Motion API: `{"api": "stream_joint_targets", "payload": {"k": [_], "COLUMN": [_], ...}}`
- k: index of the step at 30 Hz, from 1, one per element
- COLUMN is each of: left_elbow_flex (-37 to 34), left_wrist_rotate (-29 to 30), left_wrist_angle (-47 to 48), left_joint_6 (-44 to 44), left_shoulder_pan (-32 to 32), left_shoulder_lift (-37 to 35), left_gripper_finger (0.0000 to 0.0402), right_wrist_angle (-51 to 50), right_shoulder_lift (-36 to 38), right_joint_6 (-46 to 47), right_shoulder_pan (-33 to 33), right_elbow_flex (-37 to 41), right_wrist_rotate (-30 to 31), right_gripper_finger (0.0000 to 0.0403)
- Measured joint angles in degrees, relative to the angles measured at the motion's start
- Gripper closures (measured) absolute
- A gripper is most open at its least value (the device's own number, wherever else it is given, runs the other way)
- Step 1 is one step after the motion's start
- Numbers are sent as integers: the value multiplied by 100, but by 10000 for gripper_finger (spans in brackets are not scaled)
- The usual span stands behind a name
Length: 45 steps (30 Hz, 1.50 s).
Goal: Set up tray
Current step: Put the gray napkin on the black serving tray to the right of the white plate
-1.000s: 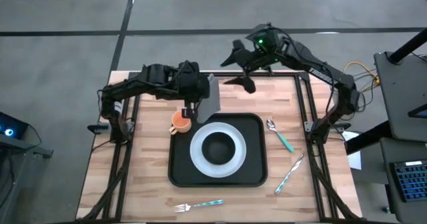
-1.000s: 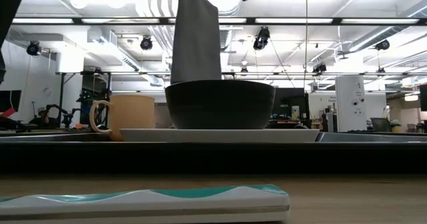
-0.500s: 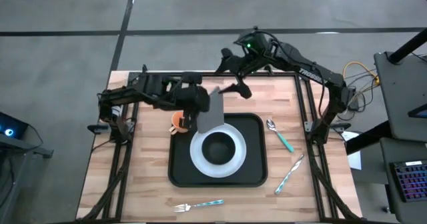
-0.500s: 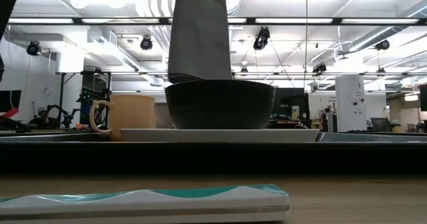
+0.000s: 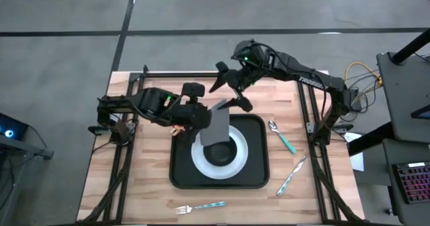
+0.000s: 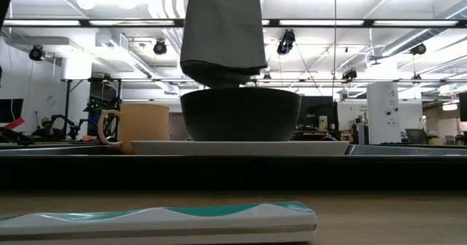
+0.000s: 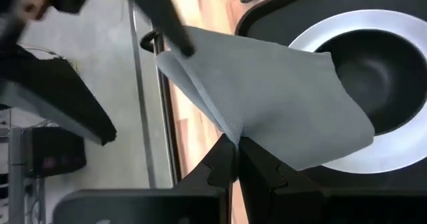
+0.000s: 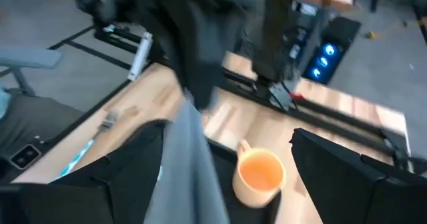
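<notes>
A grey folded napkin (image 5: 216,125) hangs from my left gripper (image 5: 200,122) over the dark bowl (image 5: 223,153). The bowl stands on a white plate (image 5: 199,163) in the large black tray (image 5: 179,175). In the low view the napkin (image 6: 222,33) has its lower end just above the bowl's rim (image 6: 241,92). My right gripper (image 5: 232,90) is open at the tray's far edge, its fingers on either side of the napkin's upper far corner. An orange mug (image 8: 260,174) stands at the tray's far left corner. My left gripper pinches the napkin's upper folded edge (image 7: 235,132) between its two fingers (image 7: 220,164), coming from the table's left and slanting down. The napkin is lifted clear and hangs slack below the hold, over the bowl. Whether my right gripper touches the napkin's corner (image 7: 175,44), I cannot tell.
A spoon (image 5: 282,136) and a knife (image 5: 291,175), both teal-handled, lie on the wood right of the tray. A fork (image 5: 200,206) lies near the table's near edge; its handle (image 6: 157,222) fills the low view's foreground. Bare wood shows left of the tray.
My left gripper has carried the napkin from the tray's far left corner toward the near side, until it hangs over the bowl. My right gripper, still open, has moved left and toward the near side, closing in on the napkin's upper corner.
</notes>
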<state>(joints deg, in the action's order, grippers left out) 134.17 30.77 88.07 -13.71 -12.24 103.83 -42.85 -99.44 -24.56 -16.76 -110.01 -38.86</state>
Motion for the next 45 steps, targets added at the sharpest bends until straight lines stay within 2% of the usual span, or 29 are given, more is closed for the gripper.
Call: {"api": "stream_joint_targets", "payload": {"k": [9, 14, 22, 26, 33, 36, 40, 45], "left_elbow_flex": [0, -84, -120, -120, -120, -120, -120, -120], "left_wrist_rotate": [143, 538, 537, 537, 527, 369, 341, 336], "left_wrist_angle": [21, 22, -2, -2, -66, -66, -66, -66], "left_joint_6": [78, 121, 126, 126, 124, 123, 122, 122], "left_shoulder_pan": [-12, -12, -12, -12, -13, -21, -25, -25], "left_shoulder_lift": [0, 0, 7, 7, 7, 7, 7, 7], "left_gripper_finger": [401, 401, 401, 401, 401, 401, 401, 401], "right_wrist_angle": [25, 177, 267, 266, 293, 468, 528, 457], "right_shoulder_lift": [0, 7, 4, 4, 4, 4, 4, -82], "right_joint_6": [209, 341, 229, 273, 116, 191, 340, 315], "right_shoulder_pan": [89, 159, 150, 157, 154, 152, 131, 165], "right_elbow_flex": [322, 383, 633, 633, 679, 683, 624, 624], "right_wrist_rotate": [59, 152, 161, 157, 241, 474, 453, 443], "right_gripper_finger": [88, 87, 99, 135, 242, 262, 240, 165]}}
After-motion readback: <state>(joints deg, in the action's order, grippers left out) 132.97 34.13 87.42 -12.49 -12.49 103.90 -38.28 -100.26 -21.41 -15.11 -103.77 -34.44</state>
